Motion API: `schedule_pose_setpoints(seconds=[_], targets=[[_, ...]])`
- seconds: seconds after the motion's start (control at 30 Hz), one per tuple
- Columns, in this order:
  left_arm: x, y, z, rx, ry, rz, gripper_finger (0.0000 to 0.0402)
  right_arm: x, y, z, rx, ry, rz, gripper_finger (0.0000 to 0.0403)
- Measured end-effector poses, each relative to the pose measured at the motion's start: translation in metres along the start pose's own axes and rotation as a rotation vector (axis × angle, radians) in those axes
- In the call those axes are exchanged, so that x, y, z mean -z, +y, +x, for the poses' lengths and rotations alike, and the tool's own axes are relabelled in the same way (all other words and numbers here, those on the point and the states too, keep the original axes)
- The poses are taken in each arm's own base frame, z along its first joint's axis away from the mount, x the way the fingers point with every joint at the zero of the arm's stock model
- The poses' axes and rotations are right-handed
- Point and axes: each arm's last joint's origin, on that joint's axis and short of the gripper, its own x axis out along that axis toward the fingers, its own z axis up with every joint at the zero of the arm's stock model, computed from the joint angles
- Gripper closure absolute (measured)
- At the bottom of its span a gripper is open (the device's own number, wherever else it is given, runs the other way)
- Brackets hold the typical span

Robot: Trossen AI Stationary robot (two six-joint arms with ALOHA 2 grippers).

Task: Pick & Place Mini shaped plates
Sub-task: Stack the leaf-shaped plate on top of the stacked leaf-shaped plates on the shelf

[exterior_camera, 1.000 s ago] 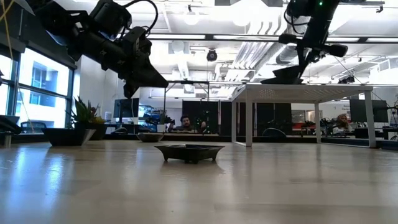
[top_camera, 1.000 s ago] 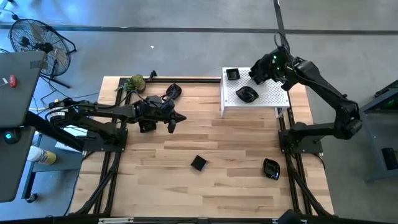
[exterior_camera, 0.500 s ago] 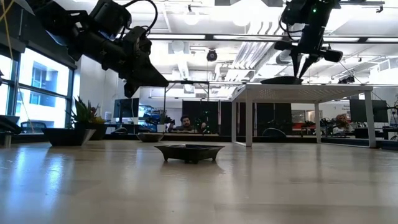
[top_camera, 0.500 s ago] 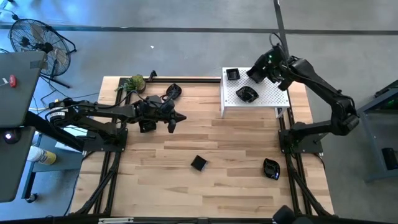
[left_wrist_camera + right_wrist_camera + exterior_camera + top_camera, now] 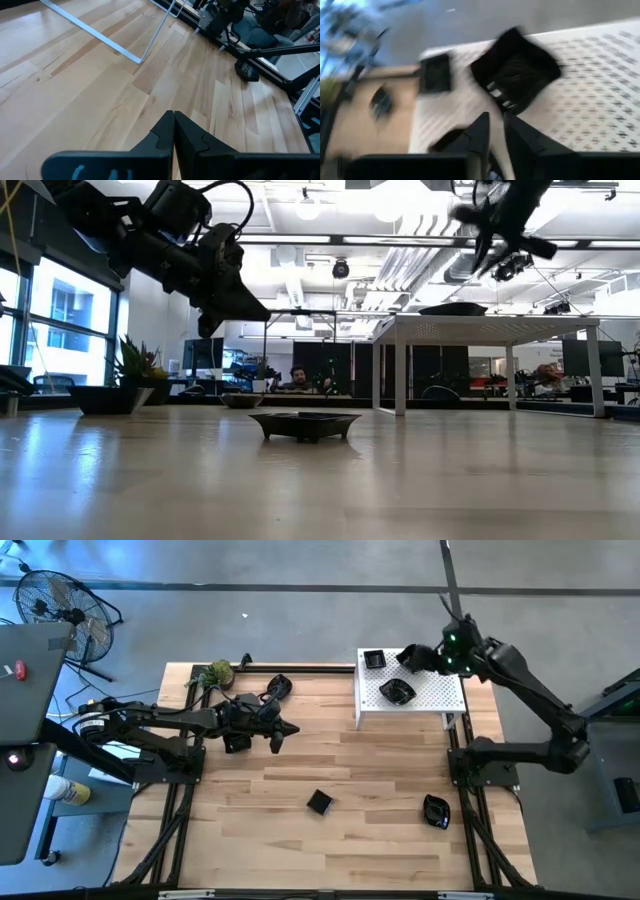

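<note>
the right pincer (image 5: 492, 131) has its two dark fingers (image 5: 479, 134) slightly apart and holds nothing. beyond them a black wavy-edged plate (image 5: 516, 70) and a small square plate (image 5: 435, 73) lie on a white perforated platform (image 5: 600, 100).

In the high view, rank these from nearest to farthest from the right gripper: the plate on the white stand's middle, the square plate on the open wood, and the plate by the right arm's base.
From the right gripper:
1. Plate on the white stand, just below it.
2. Plate by the right arm's base, near table edge.
3. Square plate, mid-table; slightly farther than the second.

Three plates (image 5: 398, 691) sit on the raised shelf (image 5: 440, 690) at the desk's (image 5: 300, 840) far right; two more (image 5: 319, 802) lie near the front.
</note>
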Motion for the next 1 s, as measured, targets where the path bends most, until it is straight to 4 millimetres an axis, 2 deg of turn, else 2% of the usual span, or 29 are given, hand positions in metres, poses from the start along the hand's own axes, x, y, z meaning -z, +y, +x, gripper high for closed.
schedule_pose_setpoints(seconds=[0.1, 0.23, 0.33, 0.6, 0.73, 1.0], targets=[[0.000, 0.000, 0.000, -0.002, -0.002, 0.000, 0.0401, 0.014, 0.009, -0.017, -0.086, -0.005, -0.170, 0.0393], [0.000, 0.000, 0.000, -0.016, -0.008, 0.021, 0.0401, 0.036, 0.021, -0.038, -0.216, 0.010, -0.368, 0.0387], [-0.001, 0.001, 0.000, -0.044, -0.019, 0.058, 0.0401, 0.057, 0.027, -0.045, -0.320, 0.030, -0.465, 0.0391], [-0.001, 0.003, 0.000, -0.101, -0.042, 0.057, 0.0401, 0.122, 0.025, -0.043, -0.634, 0.129, -0.567, 0.0399], [-0.001, 0.003, 0.000, -0.101, -0.043, 0.056, 0.0401, 0.150, 0.017, -0.041, -0.658, 0.245, -0.616, 0.0400], [-0.001, 0.003, 0.000, -0.101, -0.043, 0.053, 0.0401, 0.192, 0.001, -0.042, -0.667, 0.522, -0.716, 0.0400]])
